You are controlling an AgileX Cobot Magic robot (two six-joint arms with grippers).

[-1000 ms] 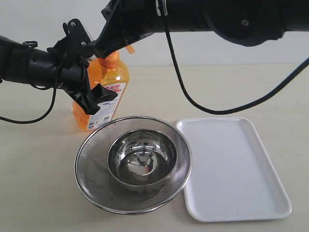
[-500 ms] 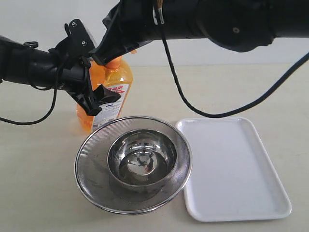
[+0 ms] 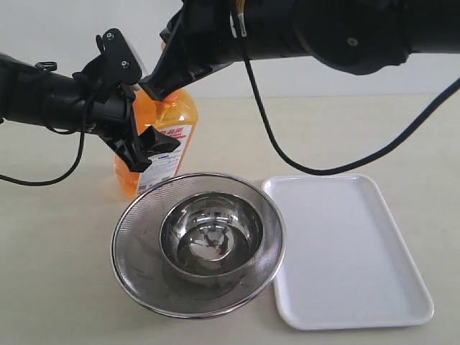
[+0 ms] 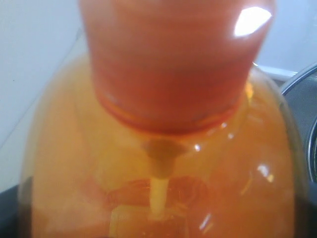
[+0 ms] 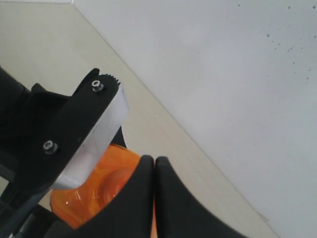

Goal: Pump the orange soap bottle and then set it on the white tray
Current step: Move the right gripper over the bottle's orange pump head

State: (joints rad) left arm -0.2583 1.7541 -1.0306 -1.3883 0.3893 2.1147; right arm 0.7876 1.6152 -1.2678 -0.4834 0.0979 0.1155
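Two-arm set-up seen from the exterior camera. The orange soap bottle [image 3: 180,113] stands roughly upright toward the rear left of the worktop [image 3: 57,280], directly behind the round steel strainer bowl [image 3: 129,248], whose rim hides part of the bottle's base. The left gripper [image 3: 147,140] reaches in from the left edge and is clamped on the bottle's body at label height, one finger across the front face and the other behind it. In the left wrist view the bottle [image 4: 158,163] fills the frame, with its orange collar [image 4: 173,64] uppermost and the white dip tube visible through the translucent wall. The right gripper [image 3: 154,88] comes in from the rear right and sits on top of the bottle, covering the pump head. In the right wrist view its two black fingers are pressed together with no gap [image 5: 154,193], with the orange plastic [image 5: 96,191] directly beneath them. The white tray [image 3: 352,251] lies flat at the front right of the worktop, its left edge just beside the strainer rim and well apart from the bottle.
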